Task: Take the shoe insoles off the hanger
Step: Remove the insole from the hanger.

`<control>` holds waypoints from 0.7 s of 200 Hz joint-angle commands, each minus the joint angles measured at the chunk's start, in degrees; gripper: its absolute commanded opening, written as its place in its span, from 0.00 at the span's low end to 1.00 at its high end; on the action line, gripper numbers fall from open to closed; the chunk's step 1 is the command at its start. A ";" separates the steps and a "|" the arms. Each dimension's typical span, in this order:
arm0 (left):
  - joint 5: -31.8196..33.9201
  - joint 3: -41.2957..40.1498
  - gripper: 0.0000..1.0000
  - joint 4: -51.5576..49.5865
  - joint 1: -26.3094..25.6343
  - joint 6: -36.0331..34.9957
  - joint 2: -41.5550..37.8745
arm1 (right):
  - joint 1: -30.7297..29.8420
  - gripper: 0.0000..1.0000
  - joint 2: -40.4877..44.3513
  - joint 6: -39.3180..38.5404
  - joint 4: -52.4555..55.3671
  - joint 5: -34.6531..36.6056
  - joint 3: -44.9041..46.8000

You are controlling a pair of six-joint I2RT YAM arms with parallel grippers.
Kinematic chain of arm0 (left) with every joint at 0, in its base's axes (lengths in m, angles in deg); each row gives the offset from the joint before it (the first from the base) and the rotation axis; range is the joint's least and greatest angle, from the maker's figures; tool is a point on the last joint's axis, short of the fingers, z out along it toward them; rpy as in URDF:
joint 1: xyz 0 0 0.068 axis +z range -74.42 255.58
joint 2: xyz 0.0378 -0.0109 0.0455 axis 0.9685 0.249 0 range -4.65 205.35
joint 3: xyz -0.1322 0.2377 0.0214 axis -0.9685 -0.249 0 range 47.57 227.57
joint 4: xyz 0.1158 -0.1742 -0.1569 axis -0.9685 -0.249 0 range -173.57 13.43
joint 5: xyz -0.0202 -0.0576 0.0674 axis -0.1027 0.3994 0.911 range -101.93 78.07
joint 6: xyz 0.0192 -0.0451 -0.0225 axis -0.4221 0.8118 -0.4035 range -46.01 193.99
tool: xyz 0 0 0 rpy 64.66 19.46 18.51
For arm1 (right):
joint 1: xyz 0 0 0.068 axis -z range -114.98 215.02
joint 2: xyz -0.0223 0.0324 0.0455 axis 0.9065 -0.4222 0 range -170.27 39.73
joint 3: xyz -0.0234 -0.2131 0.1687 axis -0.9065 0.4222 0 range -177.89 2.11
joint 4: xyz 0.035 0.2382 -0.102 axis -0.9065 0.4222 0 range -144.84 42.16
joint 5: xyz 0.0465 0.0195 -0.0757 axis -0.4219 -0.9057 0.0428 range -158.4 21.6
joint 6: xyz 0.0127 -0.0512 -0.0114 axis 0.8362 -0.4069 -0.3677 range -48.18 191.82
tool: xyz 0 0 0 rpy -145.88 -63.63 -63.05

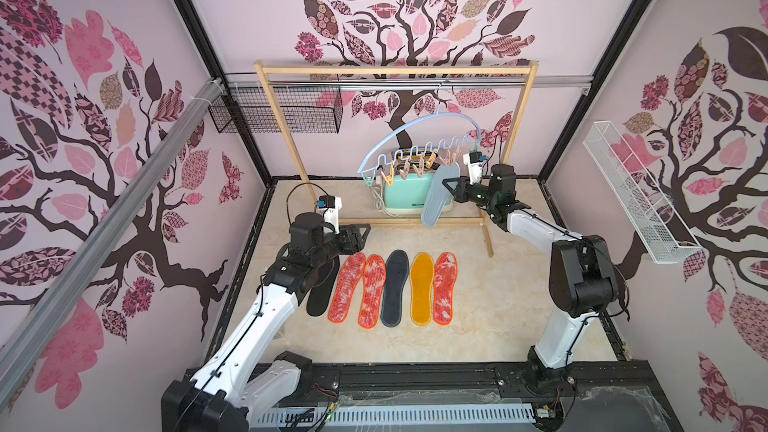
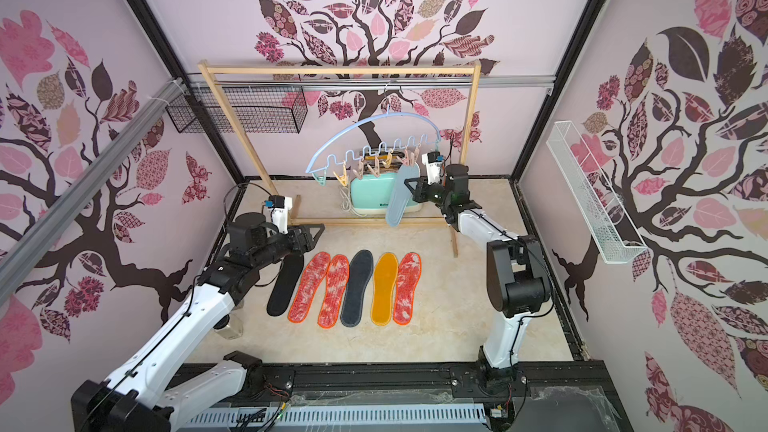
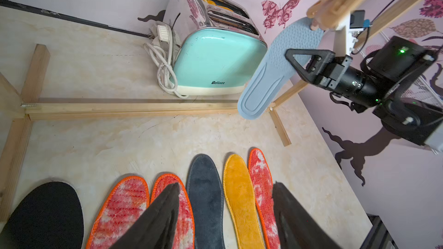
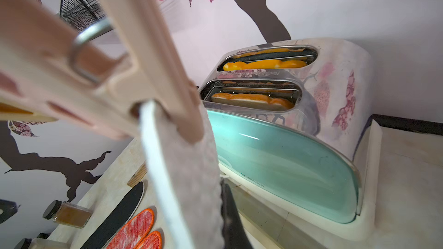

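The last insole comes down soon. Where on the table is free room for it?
Bare table lies right of the rightmost red insole, up to the right arm. Also free: in front of the row. Crowded: around the toaster behind the rack bar.

On the table (image 1: 519, 305) lie three red mottled insoles (image 1: 345, 288), one black insole (image 1: 320, 301), one dark grey insole (image 1: 395, 288) and one yellow insole (image 1: 421, 288), six in all. A seventh, one pale blue insole (image 1: 440, 193), hangs from the one hanger (image 1: 437, 115). There are also one toaster (image 1: 401, 197), one wooden rack (image 1: 395, 70), one black wire basket (image 1: 274, 112), one white wire basket (image 1: 636, 193), two jars (image 4: 67, 214) and two robot arms (image 1: 582, 276). The clothespins (image 1: 388, 178) are too small to count.
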 commanded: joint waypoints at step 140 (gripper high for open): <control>-14.23 22.37 0.58 26.16 0.66 -4.41 37.10 | 1.01 0.03 3.92 -2.07 4.17 -3.36 -1.51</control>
